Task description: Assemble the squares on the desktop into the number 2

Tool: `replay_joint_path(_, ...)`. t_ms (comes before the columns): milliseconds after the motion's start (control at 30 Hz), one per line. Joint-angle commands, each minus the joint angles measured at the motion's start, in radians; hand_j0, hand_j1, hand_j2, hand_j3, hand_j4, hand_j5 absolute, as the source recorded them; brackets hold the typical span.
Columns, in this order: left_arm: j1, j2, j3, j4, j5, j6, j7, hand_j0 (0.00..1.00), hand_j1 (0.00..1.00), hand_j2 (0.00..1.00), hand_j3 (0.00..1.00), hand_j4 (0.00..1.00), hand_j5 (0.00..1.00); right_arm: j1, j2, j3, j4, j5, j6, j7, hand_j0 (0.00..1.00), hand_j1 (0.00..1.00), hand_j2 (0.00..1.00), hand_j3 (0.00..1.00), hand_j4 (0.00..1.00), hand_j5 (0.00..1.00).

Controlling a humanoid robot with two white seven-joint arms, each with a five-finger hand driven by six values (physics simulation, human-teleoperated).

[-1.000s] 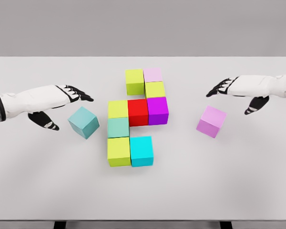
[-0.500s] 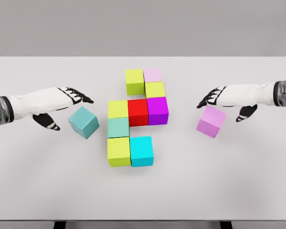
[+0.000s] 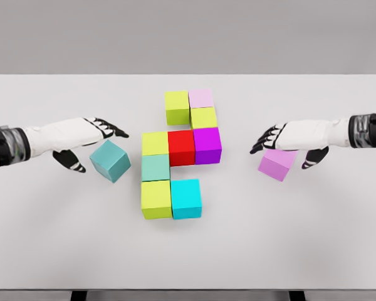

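Blocks sit in a partial 2 at the middle of your white table (image 3: 62,238): the block cluster (image 3: 178,153) has nine touching cubes. Your left hand (image 3: 88,141) hovers spread over the loose teal cube (image 3: 109,160). Your right hand (image 3: 287,141) hangs spread over the loose violet cube (image 3: 277,165), holding nothing.

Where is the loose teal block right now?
In the head view, the teal block sits on the table's left side, just under the left hand and a small gap left of the colored cluster.
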State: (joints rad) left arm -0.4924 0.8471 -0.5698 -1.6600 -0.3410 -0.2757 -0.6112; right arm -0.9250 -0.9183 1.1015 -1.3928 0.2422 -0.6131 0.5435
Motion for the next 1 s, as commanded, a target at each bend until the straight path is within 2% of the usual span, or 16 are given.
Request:
replay_joint_path(0,0.000,-0.016,-0.012,0.016,-0.010,0.001,0.000,1.00,1.00,1.00,1.00,1.00,1.00,0.002,-0.001,0.000,0.001,-0.003,0.002,0.000,1.00,1.00,1.00,1.00,1.00,1.00)
replay_joint_path(167,0.003,-0.019,-0.012,0.017,-0.012,0.001,0.000,1.00,1.00,1.00,1.00,1.00,1.00,0.014,-0.002,0.000,0.009,-0.003,0.002,0.000,0.99,0.99,0.99,0.99,0.99,0.99)
replay_joint_path(333,0.000,-0.023,-0.012,0.017,-0.010,0.001,0.000,1.00,1.00,1.00,1.00,1.00,1.00,0.014,-0.001,0.000,0.018,-0.003,0.002,-0.002,0.94,0.94,0.94,0.94,0.94,0.94)
replay_joint_path(600,0.003,-0.026,-0.012,0.017,-0.012,0.001,0.000,1.00,1.00,1.00,1.00,1.00,1.00,0.014,0.004,0.000,0.020,-0.003,0.002,-0.007,0.82,0.82,0.82,0.82,0.82,0.82)
replay_joint_path(800,0.000,-0.049,-0.028,0.029,-0.030,0.001,0.000,1.00,1.00,1.00,1.00,1.00,1.00,0.020,0.004,0.000,0.020,-0.003,0.002,-0.007,0.66,0.66,0.66,0.66,0.66,0.66)
replay_joint_path(967,0.000,-0.051,-0.028,0.032,-0.032,0.001,0.000,0.99,0.99,0.99,0.99,0.99,0.99,0.020,0.009,-0.002,0.020,-0.004,0.002,-0.007,0.61,0.61,0.61,0.61,0.61,0.61)
